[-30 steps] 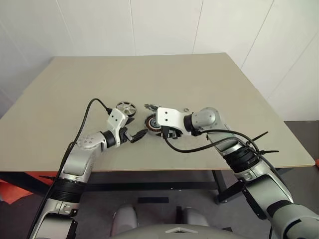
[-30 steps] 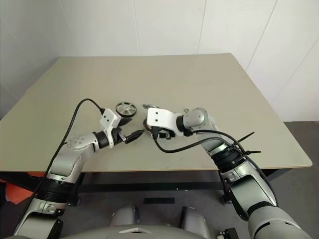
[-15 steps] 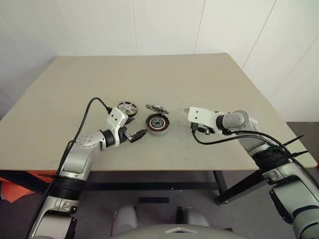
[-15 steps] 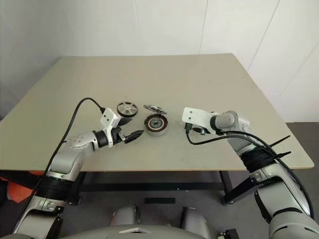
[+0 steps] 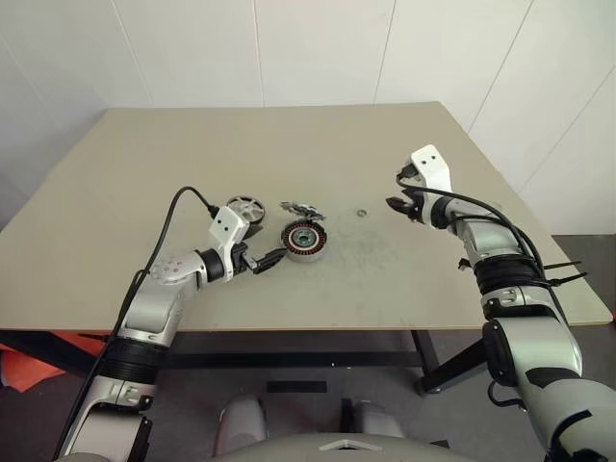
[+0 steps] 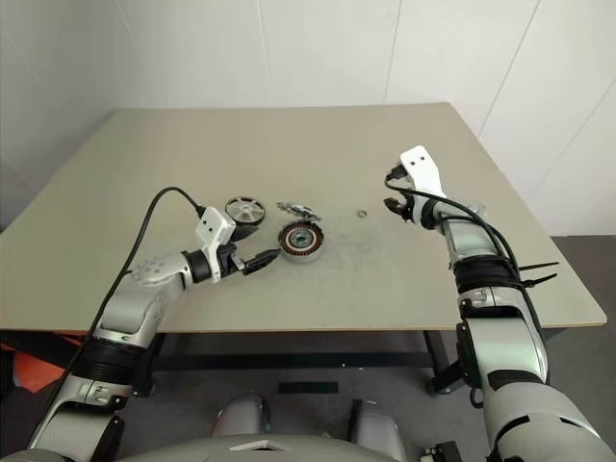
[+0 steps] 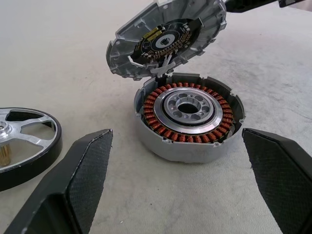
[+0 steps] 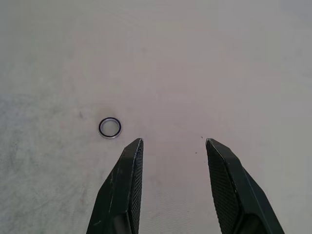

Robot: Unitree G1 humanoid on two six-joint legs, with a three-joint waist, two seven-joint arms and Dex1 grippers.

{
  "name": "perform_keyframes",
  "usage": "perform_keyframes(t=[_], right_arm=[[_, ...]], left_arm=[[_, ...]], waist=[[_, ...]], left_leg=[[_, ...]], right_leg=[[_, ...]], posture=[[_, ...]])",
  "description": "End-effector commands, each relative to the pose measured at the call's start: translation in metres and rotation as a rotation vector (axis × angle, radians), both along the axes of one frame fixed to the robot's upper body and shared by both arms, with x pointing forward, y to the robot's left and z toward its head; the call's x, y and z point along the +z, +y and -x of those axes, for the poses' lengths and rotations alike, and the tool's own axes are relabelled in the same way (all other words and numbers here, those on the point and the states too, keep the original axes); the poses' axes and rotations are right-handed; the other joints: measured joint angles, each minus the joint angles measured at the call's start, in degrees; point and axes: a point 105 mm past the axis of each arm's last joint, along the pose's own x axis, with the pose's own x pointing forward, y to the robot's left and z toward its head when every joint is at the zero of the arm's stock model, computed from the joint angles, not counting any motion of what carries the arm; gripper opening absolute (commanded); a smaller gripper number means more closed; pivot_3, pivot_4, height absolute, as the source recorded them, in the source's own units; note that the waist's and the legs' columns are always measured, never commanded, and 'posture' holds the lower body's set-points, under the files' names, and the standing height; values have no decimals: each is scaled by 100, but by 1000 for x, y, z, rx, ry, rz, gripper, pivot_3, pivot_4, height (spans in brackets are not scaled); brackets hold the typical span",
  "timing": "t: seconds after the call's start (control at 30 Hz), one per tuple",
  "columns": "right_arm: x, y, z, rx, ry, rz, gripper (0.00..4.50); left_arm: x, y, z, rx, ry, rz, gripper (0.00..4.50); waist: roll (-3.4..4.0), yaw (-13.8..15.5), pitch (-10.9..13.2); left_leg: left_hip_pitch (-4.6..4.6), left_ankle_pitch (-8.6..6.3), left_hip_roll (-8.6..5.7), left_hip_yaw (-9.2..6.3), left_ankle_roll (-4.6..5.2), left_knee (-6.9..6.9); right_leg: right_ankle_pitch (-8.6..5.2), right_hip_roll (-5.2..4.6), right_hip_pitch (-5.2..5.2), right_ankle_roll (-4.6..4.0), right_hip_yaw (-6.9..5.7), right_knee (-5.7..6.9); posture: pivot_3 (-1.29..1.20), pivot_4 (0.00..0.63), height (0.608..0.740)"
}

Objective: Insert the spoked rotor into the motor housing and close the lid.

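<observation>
- Head views: on the beige tabletop (image 5: 144,173) I saw one short round light-grey motor housing (image 5: 304,241) with copper windings, its toothed lid (image 5: 302,208) hinged up behind it. One shiny silver spoked rotor (image 5: 246,208) lay just beside the housing, toward my left arm. One tiny metal washer (image 5: 362,213) lay apart, toward my right arm. My left end effector (image 5: 264,260) hung low, just short of the housing. My right end effector (image 5: 397,206) hung near the washer, well clear of the housing.
- Left wrist view: the left end effector's two black fingers (image 7: 73,190) stood wide, empty, framing the housing (image 7: 187,122) without touching it. The lid (image 7: 165,36) stood open and tilted, and the rotor (image 7: 24,139) lay flat beside the housing.
- Right wrist view: the right end effector (image 8: 173,146) was partly open and held nothing; the washer (image 8: 109,127) lay just beside one fingertip.
- My judgement: the insertion had not begun. The next move called for taking the washer with my right end effector; still to come were centring the rotor over the pale hub, lowering it level, then folding the lid down.
</observation>
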Motion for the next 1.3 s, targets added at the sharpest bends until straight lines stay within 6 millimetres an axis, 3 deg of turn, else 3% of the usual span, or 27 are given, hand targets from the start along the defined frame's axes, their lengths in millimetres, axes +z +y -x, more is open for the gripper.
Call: perform_keyframes(t=[0.03,0.57,1.3], right_arm=[[25,3,-14,-16,-105,-47,2277],[0,34,-23,47,-74,-50,2277],[-16,48,-24,21,-29,-48,2277]], left_arm=[[12,0,-3,-8,-51,-4,4500],[11,0,-1,-8,-49,-9,4500],[10,8,0,18,-46,-27,4500]], waist=[[0,-2,0],[1,-36,1],[2,-49,1]], left_leg=[[0,0,0,0,-1,0],[-8,0,1,0,0,1],[-12,-1,3,0,1,1]], right_leg=[[0,0,-1,0,0,1],[0,-1,-7,0,-3,1],[0,0,-11,-1,-5,0]], posture=[[0,0,740],[0,0,740],[0,0,740]])
